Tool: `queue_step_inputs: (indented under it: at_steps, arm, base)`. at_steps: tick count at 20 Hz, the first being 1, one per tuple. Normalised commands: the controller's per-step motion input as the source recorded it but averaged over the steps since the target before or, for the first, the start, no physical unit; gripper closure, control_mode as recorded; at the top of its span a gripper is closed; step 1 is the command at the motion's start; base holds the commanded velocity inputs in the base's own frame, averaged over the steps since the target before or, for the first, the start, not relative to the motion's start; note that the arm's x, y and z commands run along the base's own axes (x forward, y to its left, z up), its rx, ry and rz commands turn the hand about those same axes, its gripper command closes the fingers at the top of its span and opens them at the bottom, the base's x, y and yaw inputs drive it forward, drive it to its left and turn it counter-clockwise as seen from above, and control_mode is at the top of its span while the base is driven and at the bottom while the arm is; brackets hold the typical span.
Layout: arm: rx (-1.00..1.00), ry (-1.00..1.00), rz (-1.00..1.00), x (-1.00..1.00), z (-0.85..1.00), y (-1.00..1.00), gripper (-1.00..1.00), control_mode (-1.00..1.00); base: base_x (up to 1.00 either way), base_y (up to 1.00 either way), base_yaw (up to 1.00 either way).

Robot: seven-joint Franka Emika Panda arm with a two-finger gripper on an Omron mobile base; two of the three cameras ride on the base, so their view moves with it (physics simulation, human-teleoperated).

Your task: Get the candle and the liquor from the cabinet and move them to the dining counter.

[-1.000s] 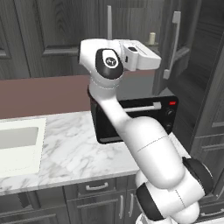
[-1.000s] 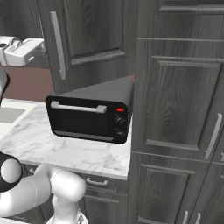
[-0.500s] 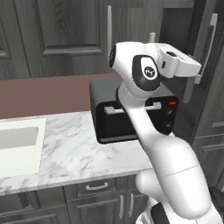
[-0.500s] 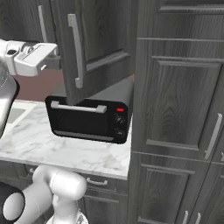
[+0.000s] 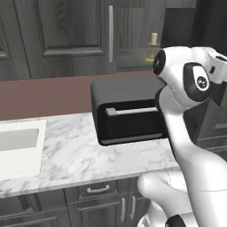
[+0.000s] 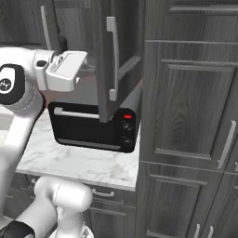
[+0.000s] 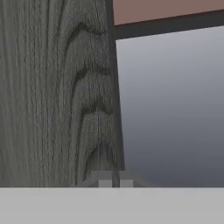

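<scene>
The cabinet door stands swung out, seen edge-on with its silver bar handle. Inside, on the shelf, the cream candle stands upright on its gold stick. My gripper is at handle height beside the open door. In the hand view the gripper has its tips almost together at the door's wood-grain edge, and I see nothing held between them. A small dark shape sits in the opening above my hand; too little shows to tell whether it is the liquor. The dining counter is out of view.
A black toaster oven sits on the marble worktop right under the open cabinet. A sink is at the left. Tall dark cabinets fill the right side, with drawers below the worktop.
My arm has swung to the right and the cabinet door has come wide open with it. The candle on the shelf has come into sight.
</scene>
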Motion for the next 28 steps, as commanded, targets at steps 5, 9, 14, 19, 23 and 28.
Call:
queue_step_inputs:
  at_steps: [5, 9, 14, 19, 23, 28]
  arm:
    - [0.00, 0.00, 0.05, -0.04, 0.00, -0.52, 1.00, -1.00]
    - [0.00, 0.00, 0.01, 0.00, 0.00, -0.18, 1.00, -1.00]
    - [0.00, 0.00, 0.00, 0.00, 0.00, -0.12, 1.00, -1.00]
    - [0.00, 0.00, 0.03, 0.02, 0.00, -0.36, 1.00, -1.00]
    - [0.00, 0.00, 0.03, 0.00, 0.00, -0.36, 1.00, -1.00]
    - [0.00, 0.00, 0.01, 0.00, 0.00, -0.20, 1.00, -1.00]
  base:
    - [0.00, 0.00, 0.00]
    - [0.00, 0.00, 0.00]
    - [0.00, 0.00, 0.00]
    - [0.00, 0.00, 0.00]
    - [0.00, 0.00, 0.00]
    - [0.00, 0.00, 0.00]
